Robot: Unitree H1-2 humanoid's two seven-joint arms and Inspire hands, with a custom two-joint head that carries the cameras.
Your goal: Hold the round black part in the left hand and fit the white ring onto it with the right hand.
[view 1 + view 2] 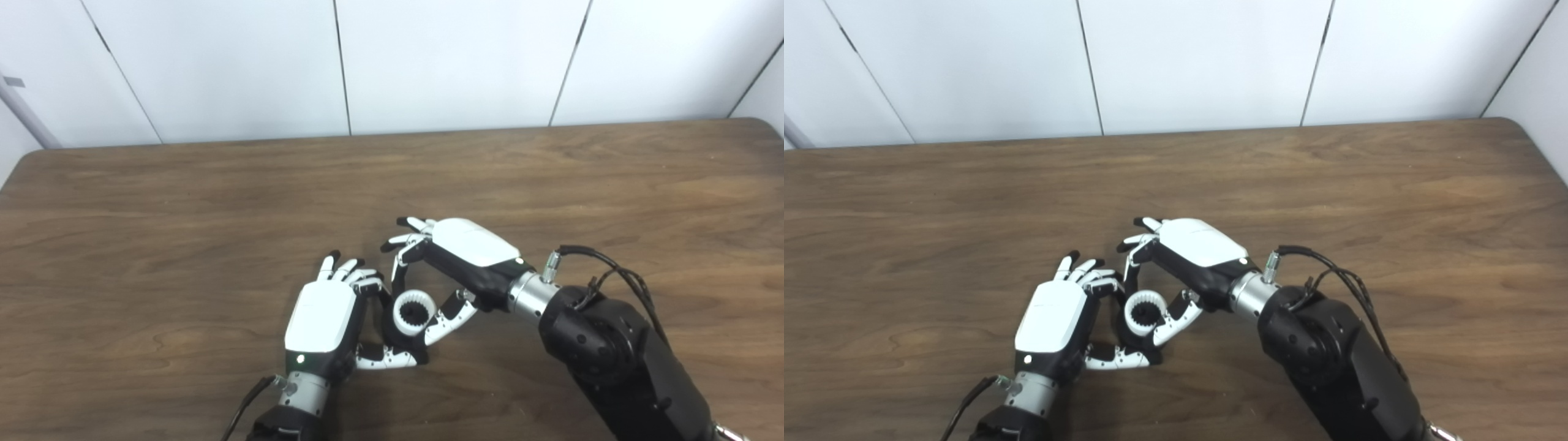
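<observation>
The white ring (404, 323), toothed on its inside, is near the table's front middle. It sits over the round black part (421, 352), which shows as a dark rim below it and a dark centre inside it. My left hand (321, 318) is just left of them, its thumb (386, 360) curled under the black part and its fingers against the far-left side. My right hand (456, 257) reaches in from the right and pinches the ring between one finger (399, 272) and its thumb (446, 321). Most of the black part is hidden.
The brown wooden table (184, 214) stretches wide around both hands. A white panelled wall (429, 61) stands behind its far edge. My right forearm (612, 355), with a loose black cable, crosses the lower right.
</observation>
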